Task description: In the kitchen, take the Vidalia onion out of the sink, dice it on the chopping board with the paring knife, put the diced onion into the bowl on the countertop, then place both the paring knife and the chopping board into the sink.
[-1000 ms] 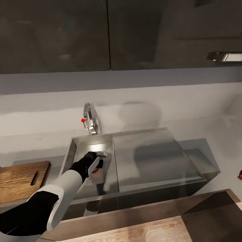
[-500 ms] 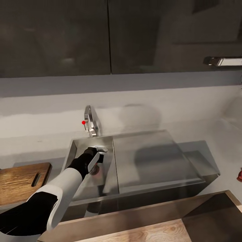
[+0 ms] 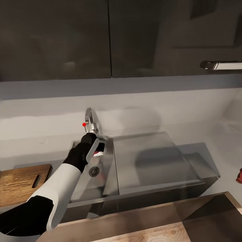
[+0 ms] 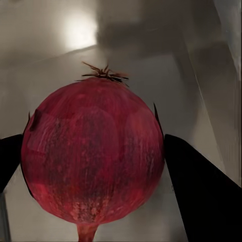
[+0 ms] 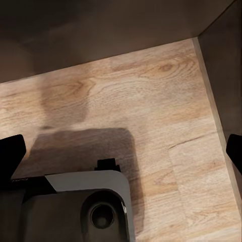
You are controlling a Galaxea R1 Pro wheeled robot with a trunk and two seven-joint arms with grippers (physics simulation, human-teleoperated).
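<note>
My left gripper [image 3: 96, 150] is shut on the Vidalia onion [image 3: 98, 154], held above the sink [image 3: 76, 148] basin just under the chrome tap [image 3: 90, 121]. In the left wrist view the dark red onion [image 4: 93, 161] sits clamped between the two black fingers [image 4: 201, 196], root tuft pointing away from the camera. The brown chopping board [image 3: 18, 179] lies on the grey countertop [image 3: 40, 144] left of the basin. In the right wrist view my right gripper [image 5: 123, 151] hangs open over pale wood, nothing between its fingers.
The round drain [image 3: 93, 171] lies bare on the basin floor below the onion. A flat steel drainboard [image 3: 151, 161] spreads to the right. A dark red thing [image 3: 239, 176] is cut off at the counter's right edge. Dark wall cabinets [image 3: 111, 37] hang above.
My left gripper has lifted the onion off the basin floor, up and back toward the tap, uncovering the drain. The head view has tilted slightly.
</note>
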